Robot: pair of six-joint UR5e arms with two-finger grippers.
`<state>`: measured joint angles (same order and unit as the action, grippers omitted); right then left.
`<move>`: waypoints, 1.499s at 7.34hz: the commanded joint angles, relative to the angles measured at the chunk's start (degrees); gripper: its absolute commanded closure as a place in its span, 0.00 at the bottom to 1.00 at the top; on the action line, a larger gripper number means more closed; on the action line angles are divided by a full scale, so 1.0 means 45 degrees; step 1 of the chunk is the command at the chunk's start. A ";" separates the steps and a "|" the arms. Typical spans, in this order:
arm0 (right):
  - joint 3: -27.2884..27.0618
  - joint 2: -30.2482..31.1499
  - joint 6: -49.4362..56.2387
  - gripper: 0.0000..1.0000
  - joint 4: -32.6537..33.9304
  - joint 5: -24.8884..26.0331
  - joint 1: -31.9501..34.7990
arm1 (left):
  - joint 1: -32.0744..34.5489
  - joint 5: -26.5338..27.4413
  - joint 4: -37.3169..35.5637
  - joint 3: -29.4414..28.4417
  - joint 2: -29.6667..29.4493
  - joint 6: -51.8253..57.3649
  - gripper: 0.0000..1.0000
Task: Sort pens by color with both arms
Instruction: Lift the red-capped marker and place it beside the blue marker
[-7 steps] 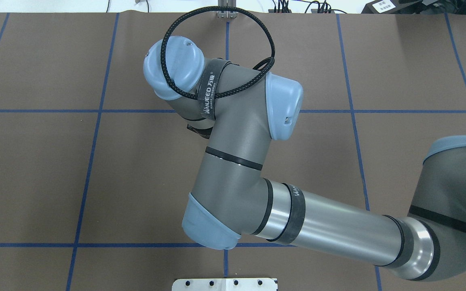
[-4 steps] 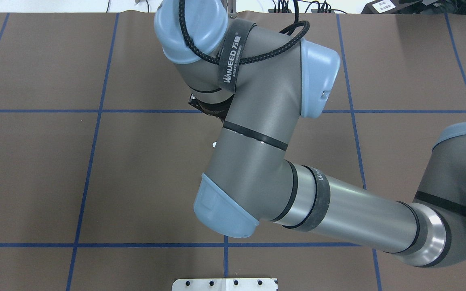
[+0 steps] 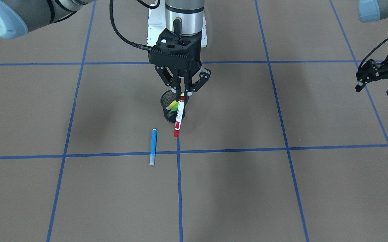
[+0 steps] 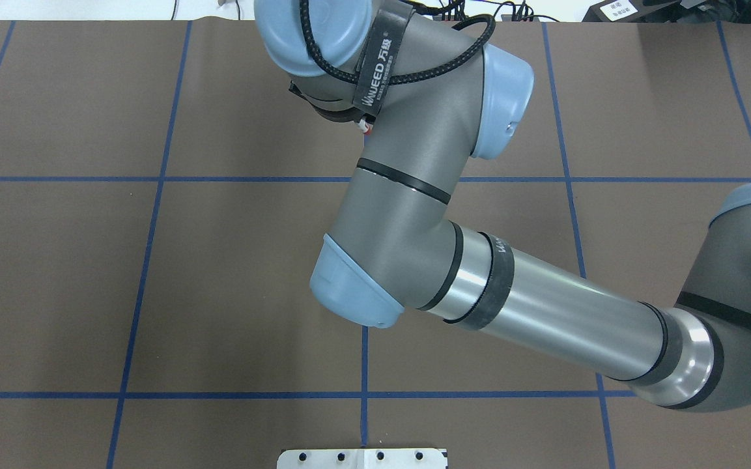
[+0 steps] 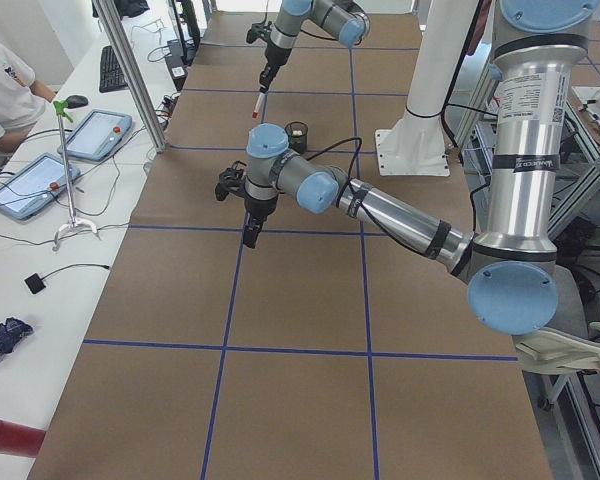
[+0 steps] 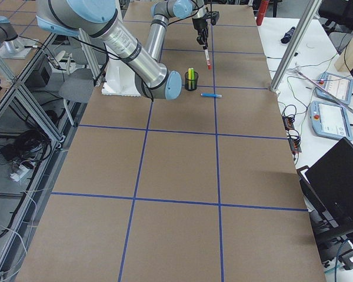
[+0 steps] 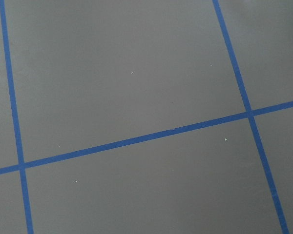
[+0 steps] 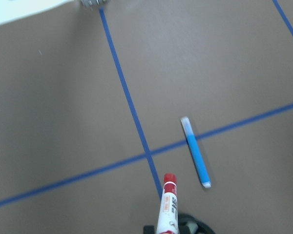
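One red-capped pen (image 3: pixel 179 114) hangs pinched in the right claw (image 3: pixel 181 95) near the mesh cup (image 3: pixel 171 109), while the left claw (image 3: pixel 375 88) gapes empty.

Clearance over the middle of the table (image 3: pixel 281 188), as I read it from my station. The right gripper (image 3: pixel 181 95), clamped on the white pen with red caps (image 3: pixel 179 116), hangs above the mesh cup (image 3: pixel 173 107). The side views show this pen raised, on the operators' side of the cup. Obstacles on the surface are the cup, the pens standing in it (image 6: pixel 190 73), and the blue pen (image 3: pixel 153 146) lying flat near it toward the operators' edge. The right arm (image 4: pixel 414 215) spans the robot-side half overhead. The left gripper (image 3: pixel 374 90), jaws apart, hovers well apart toward the left end, with bare surface between.
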<state>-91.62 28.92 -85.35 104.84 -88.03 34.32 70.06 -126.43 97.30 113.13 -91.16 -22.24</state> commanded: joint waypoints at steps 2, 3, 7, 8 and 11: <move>0.2951 0.0076 -0.0817 1.00 -0.3815 0.2504 -0.0222 | 0.0017 -0.0009 0.0000 -0.0004 0.0003 -0.0019 0.00; 0.3054 0.0599 -0.1398 1.00 -0.4715 0.2665 -0.0553 | 0.0017 -0.0009 0.0000 -0.0004 -0.0016 -0.0020 0.00; 0.2745 0.1734 -0.1658 1.00 -0.5505 0.3973 -0.1278 | 0.0037 -0.0009 -0.0020 -0.0004 -0.0075 -0.0020 0.00; 0.2376 0.2008 -0.1639 1.00 -0.5505 0.4053 -0.1337 | 0.0037 -0.0009 -0.0020 -0.0004 -0.0075 -0.0020 0.01; 0.2469 0.2226 -0.1658 1.00 -0.5778 0.4694 -0.1707 | 0.0037 -0.0009 -0.0020 -0.0004 -0.0095 -0.0020 0.01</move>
<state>-80.68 38.70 -92.80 79.27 -68.42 27.30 70.20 -126.47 97.21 113.12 -91.55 -22.33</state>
